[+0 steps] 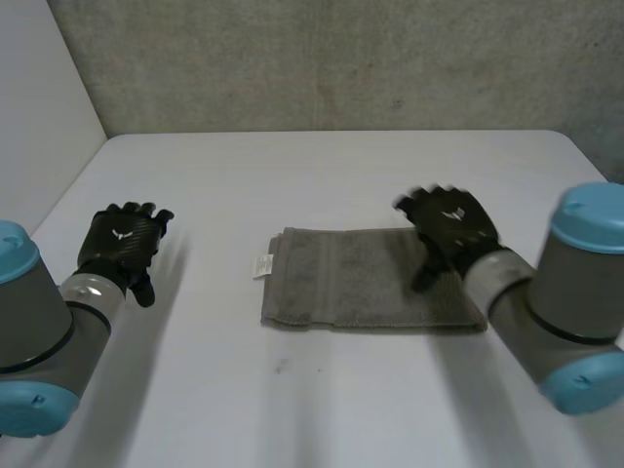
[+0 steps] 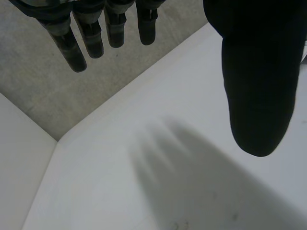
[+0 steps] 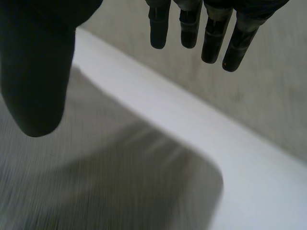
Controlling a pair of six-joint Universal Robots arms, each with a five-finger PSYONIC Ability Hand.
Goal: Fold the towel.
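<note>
Basically, R hand [image 1: 450, 226] had towel [image 1: 361, 278] under its palm — fingers straight, gripping nothing. L hand [image 1: 122, 242] was slack too, well apart.

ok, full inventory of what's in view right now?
towel: 1, grey, flat at the table's middle
label: 1, white, on the towel's edge facing the left hand
table: 1, white, under everything
wall: 1, grey, behind the table
side panel: 1, white, along the table's left side
left arm: 1, grey with light-blue caps, near left
right arm: 1, same colours, near right
left hand: 1, black, open, over bare table, apart from the towel
right hand: 1, black, open, over the towel's right end
</note>
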